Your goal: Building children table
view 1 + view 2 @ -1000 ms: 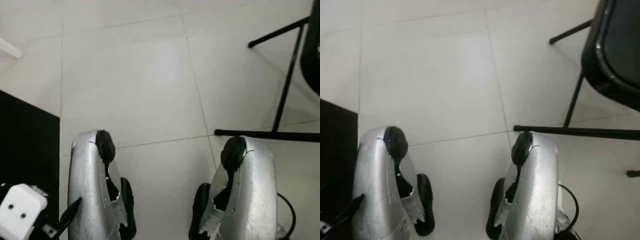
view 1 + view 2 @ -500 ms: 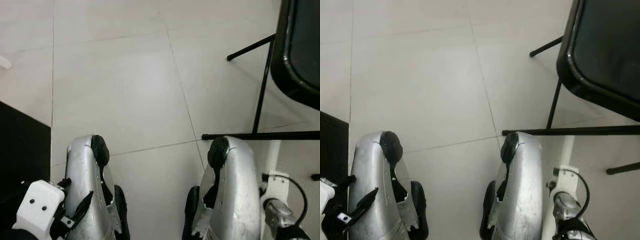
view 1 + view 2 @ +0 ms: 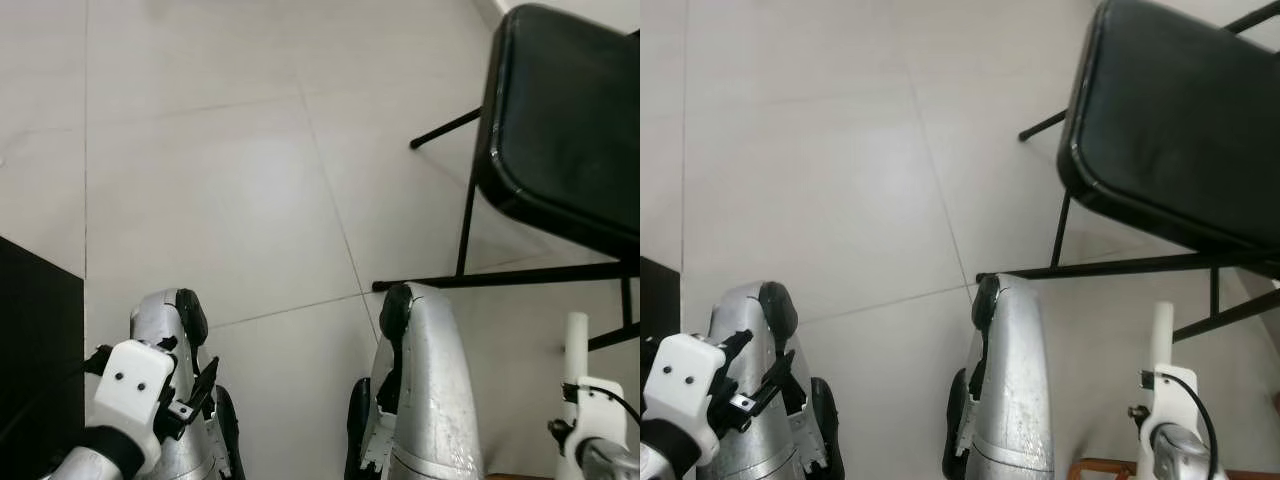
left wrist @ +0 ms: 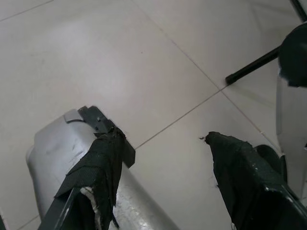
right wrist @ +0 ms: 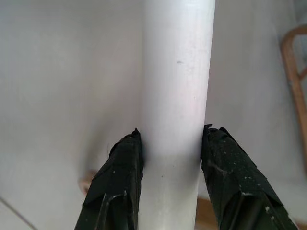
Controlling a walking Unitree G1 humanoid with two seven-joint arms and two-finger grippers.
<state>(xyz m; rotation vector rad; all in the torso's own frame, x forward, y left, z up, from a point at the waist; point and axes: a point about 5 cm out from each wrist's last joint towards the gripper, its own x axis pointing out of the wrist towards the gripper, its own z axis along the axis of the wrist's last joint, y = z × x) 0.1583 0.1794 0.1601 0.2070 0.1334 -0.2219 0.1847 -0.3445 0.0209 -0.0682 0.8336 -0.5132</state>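
We look down past our two silver legs (image 3: 425, 390) at a pale tiled floor (image 3: 220, 170), with a black folding chair (image 3: 565, 130) standing ahead on our right and a dark slab (image 3: 35, 340) at the left edge. Our right gripper (image 5: 172, 148) is closed on a white tube (image 5: 176, 86), most likely a leg of the children's table: in the right wrist view its two black fingers (image 5: 120, 167) press against opposite sides of the tube, and the tube's long axis runs straight out between them, away from the wrist. From the head camera we see the same tube (image 3: 576, 345) at the lower right, held upright near our right leg, its free end pointing up toward the chair's lower frame bars; its lower end is hidden behind the white wrist housing (image 3: 595, 415) with a black cable looped beside it. A bit of light wooden rim (image 3: 1110, 467) shows at the bottom edge just beside that wrist. Our left gripper (image 4: 165, 158) hangs low beside our left leg, its fingers spread well apart with nothing between them; in the left wrist view one taped finger (image 4: 103, 163) lies over the silver leg and the other (image 4: 240, 163) over the bare tile.
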